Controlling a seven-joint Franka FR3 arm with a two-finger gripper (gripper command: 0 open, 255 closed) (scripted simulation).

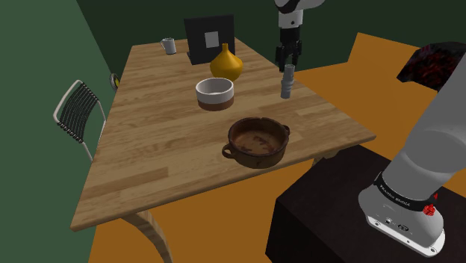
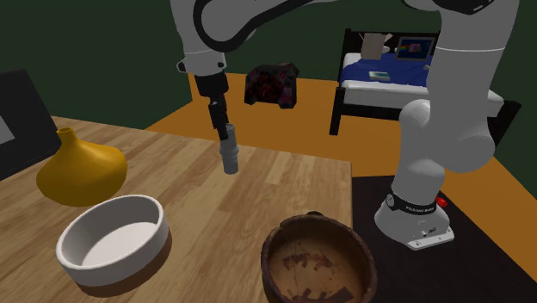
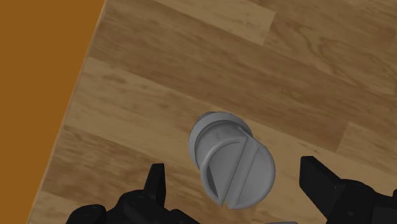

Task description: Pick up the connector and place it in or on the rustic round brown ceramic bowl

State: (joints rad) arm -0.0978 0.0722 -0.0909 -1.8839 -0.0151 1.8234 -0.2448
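Zero grasp yet: my gripper (image 1: 289, 63) hung above the connector (image 1: 287, 84), jaws spread; lowering and closing seemed next.

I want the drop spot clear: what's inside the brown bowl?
Nothing lies in the brown bowl: its mottled inner floor shows bare. In the shoulder view, the near rim covers the near inner wall.

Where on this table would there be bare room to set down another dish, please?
The broad stretch of table on the shoulder view's left of the brown bowl and white bowl, toward the chair, is bare. It is crowded at the far end: mug, black frame, yellow vase.
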